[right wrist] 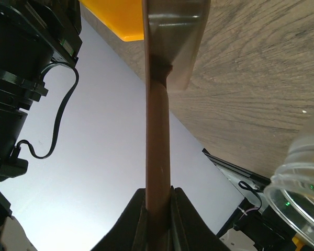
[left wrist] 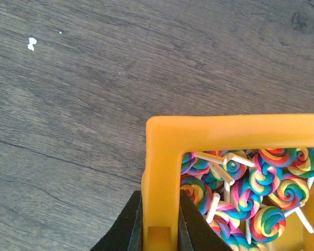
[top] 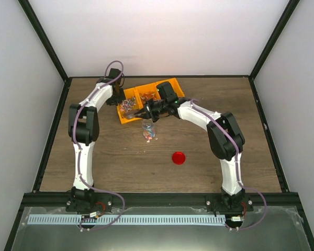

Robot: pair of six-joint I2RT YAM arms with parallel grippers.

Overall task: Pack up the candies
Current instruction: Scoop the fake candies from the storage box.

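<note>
The candies [left wrist: 267, 180] are rainbow swirl lollipops on white sticks, piled in a compartment of the orange bin [left wrist: 162, 157]. My left gripper [left wrist: 160, 209] is shut on that bin's side wall, one finger outside and one among the candies. More small coloured candies [top: 148, 134] lie in the small clear jar [top: 148, 127] on the table in front of the bin [top: 170, 85]. My right gripper [right wrist: 158, 204] is shut on the brown handle of a scoop [right wrist: 158, 130], whose see-through brown bowl [right wrist: 175, 31] points toward the bin [right wrist: 120, 18]. The jar's rim [right wrist: 295, 180] shows at the lower right of the right wrist view.
A round red lid [top: 178, 157] lies on the wooden table, nearer than the jar and to its right. Both arms meet over the bin: left gripper [top: 119, 102] at its left end, right gripper [top: 156, 108] at its near side. Black frame rails border the table.
</note>
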